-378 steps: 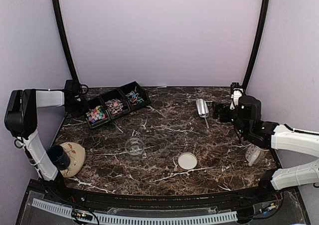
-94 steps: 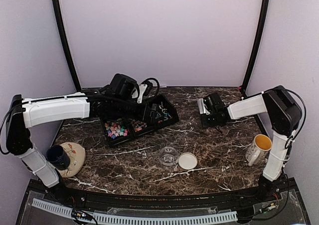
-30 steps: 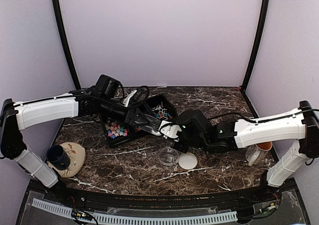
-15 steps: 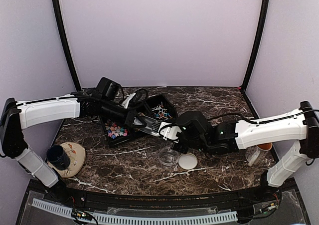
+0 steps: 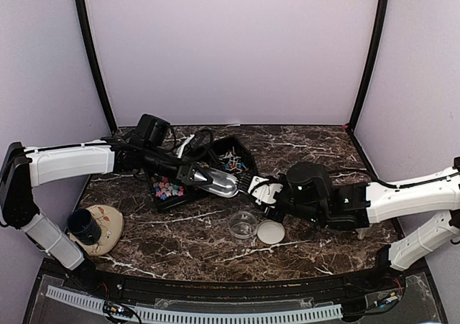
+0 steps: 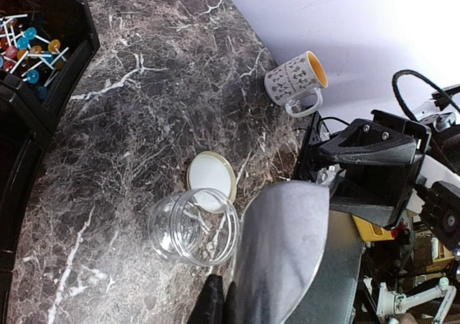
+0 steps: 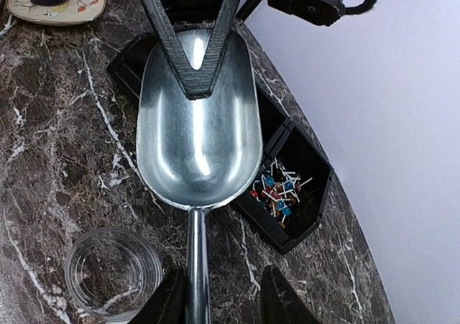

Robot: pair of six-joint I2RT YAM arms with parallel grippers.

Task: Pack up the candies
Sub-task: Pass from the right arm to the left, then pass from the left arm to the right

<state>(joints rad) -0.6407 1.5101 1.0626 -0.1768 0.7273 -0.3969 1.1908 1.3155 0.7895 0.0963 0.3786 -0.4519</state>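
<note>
A metal scoop hangs over the table between both arms, its bowl empty. My left gripper is shut on the bowl's front rim. My right gripper stands open around the handle, which lies against one finger. The candies sit in a black tray: pastel star pieces in one bin, small lollipop-like ones in the end bin. An empty clear jar stands just below the scoop, its white lid flat beside it.
A patterned mug with a yellow inside stands at the right edge. A dark cup on a saucer sits at the near left. Purple walls close in the marble table.
My left gripper has shut on the scoop's rim. My right gripper has opened off the handle and its arm has drawn back to the right, leaving the scoop in the left gripper.
</note>
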